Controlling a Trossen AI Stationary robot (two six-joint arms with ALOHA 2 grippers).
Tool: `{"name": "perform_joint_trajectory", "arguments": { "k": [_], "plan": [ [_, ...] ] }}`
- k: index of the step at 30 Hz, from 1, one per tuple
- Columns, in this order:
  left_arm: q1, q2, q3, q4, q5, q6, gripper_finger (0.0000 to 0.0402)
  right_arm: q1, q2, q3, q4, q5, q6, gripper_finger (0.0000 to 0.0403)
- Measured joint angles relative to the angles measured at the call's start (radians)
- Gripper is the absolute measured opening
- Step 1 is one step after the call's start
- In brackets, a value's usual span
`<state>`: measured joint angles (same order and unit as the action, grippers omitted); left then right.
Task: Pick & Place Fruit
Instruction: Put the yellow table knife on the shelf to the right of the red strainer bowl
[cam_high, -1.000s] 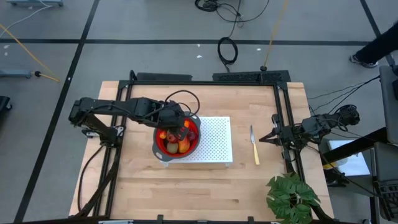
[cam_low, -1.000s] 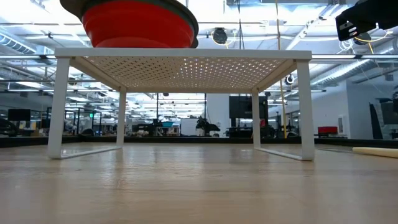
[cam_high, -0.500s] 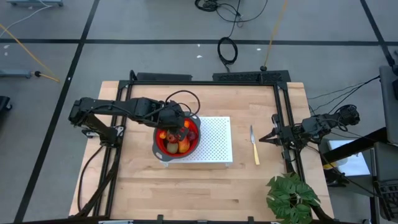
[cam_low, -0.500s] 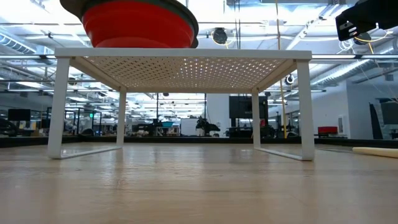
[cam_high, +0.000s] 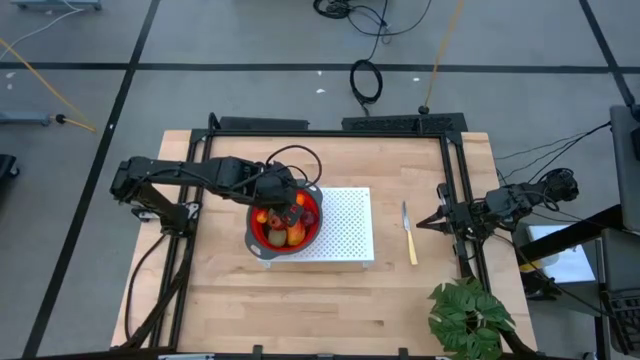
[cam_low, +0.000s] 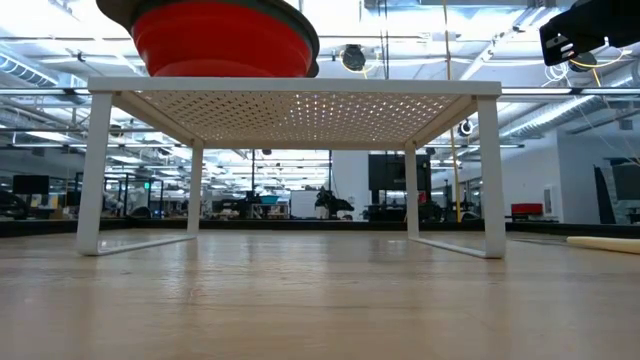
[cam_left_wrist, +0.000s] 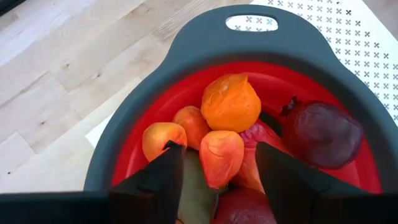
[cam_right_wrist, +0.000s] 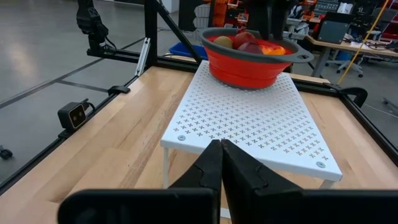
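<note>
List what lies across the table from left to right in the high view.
Left gripper over the red bowl of fruit, bare part of the white perforated rack, yellow-handled knife, right gripper, jaws shut, at the right edge.

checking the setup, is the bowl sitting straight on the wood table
No, the bowl sits on the white perforated rack, which holds it above the table.

no readable text, labels or numbers
</note>
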<state>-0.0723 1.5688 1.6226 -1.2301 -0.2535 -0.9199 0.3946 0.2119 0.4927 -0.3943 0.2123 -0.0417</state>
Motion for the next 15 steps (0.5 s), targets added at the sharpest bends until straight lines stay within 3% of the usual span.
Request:
{"name": "perform_joint_trajectory", "arguments": {
  "k": [7,15],
  "plan": [
    [0.006,-0.017,-0.001,0.002,-0.049,0.014,0.0212,0.000,0.000,0.000,0.000,0.000,0.001,0.0000],
    [-0.004,-0.106,-0.001,0.032,-0.120,0.077,0.0148,0.000,0.000,0.000,-0.001,0.000,0.005,0.0000]
  ]
}}
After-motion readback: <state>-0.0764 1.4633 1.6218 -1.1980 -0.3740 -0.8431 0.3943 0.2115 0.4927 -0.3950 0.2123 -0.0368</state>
